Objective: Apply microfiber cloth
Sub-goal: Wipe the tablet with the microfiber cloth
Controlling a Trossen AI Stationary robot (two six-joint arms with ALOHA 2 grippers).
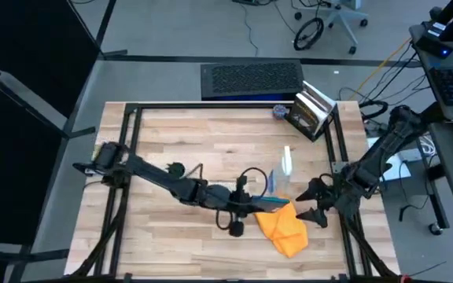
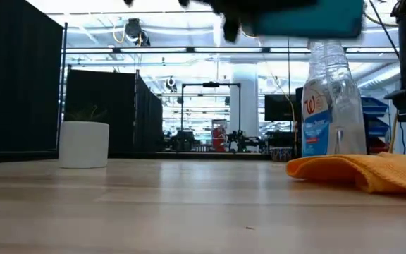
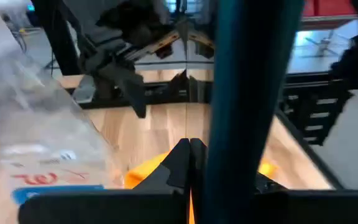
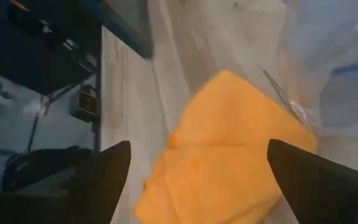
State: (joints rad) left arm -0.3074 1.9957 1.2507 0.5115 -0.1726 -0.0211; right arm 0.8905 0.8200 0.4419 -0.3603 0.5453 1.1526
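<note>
1. Left end effector (image 1: 267, 200), at lower centre of the high view, is clamped on a thin teal-edged tablet (image 1: 272, 202) held above the desk (image 1: 179, 141).
2. Right end effector (image 1: 311, 203), at lower right of that view, has its two dark tapered fingers spread wide apart, just beside the microfiber cloth (image 1: 285, 228).
3. Bright orange and soft, the cloth lies crumpled in folds on the pale wood-grain desk, in the lower right part of the high view; in the low view it forms a low rumpled mound (image 2: 372, 169) at right.
4. Just behind it stands a clear plastic spray bottle (image 2: 328, 113) with a red-and-blue label.
5. A white cylindrical pot (image 2: 83, 144) sits at left in the low view.
</note>
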